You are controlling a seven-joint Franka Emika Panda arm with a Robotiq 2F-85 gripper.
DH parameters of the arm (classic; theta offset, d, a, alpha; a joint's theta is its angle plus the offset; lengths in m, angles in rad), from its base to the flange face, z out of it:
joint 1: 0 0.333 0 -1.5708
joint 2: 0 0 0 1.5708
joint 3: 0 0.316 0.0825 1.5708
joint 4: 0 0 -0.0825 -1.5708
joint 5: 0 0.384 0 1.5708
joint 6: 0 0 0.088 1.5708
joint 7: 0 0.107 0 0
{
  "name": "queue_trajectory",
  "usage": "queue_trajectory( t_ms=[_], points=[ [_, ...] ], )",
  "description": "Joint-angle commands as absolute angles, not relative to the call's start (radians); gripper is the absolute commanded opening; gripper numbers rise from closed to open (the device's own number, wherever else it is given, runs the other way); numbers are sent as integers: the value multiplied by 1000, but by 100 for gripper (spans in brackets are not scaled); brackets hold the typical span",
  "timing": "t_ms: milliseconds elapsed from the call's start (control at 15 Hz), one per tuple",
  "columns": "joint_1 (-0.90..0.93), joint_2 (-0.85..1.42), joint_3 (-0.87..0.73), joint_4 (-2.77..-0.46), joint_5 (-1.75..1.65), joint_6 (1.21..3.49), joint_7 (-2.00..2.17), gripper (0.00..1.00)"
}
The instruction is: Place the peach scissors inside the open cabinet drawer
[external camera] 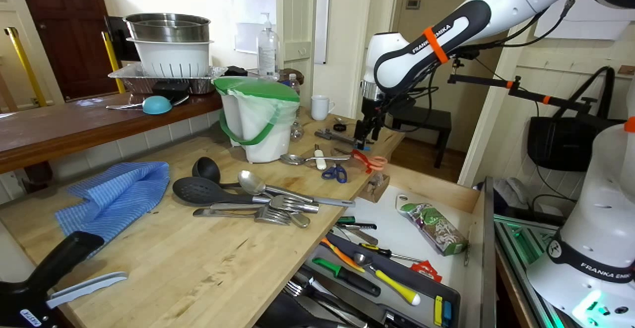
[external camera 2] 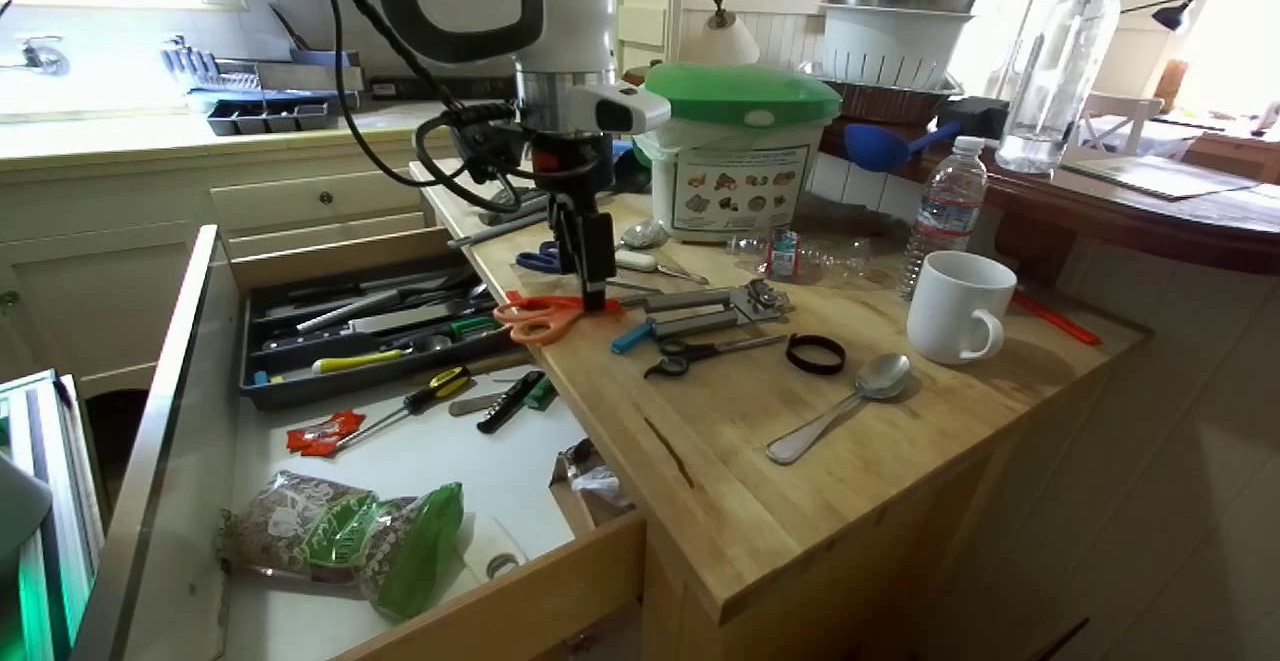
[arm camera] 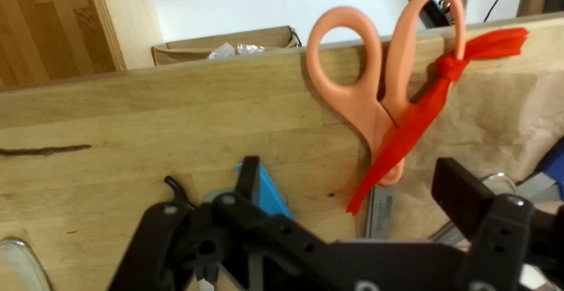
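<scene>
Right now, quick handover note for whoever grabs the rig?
Gripper: open, holding nothing, jaws apart over the counter.
Peach scissors: lying at the counter's edge, red ribbon tied to one loop.
Drawer: open, below that edge; scissors' loops point its way.
Done: drawer is open; no grasp yet.
Left: grip scissors, lift, lower into drawer, release.

Wooden worktop (external camera: 198,261): peach scissors (arm camera: 367,112), loops past edge; blue-handled scissors (external camera: 338,168), white mug (external camera 2: 948,303), striped cloth (external camera: 119,184), green-lidded bucket (external camera: 260,122).
</scene>
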State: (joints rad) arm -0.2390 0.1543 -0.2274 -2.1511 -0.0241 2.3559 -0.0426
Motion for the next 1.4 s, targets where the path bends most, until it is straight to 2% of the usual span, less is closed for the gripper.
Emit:
queue_trajectory(
  t_ms=[0,600,1333],
  points=[
    [-224,189,-224,-2143,-35,2402,32,100],
    [-205,288,-237,-2092,-84,2394,188,100],
    [-217,286,-297,-2092,-88,2368,269,100]
  ],
)
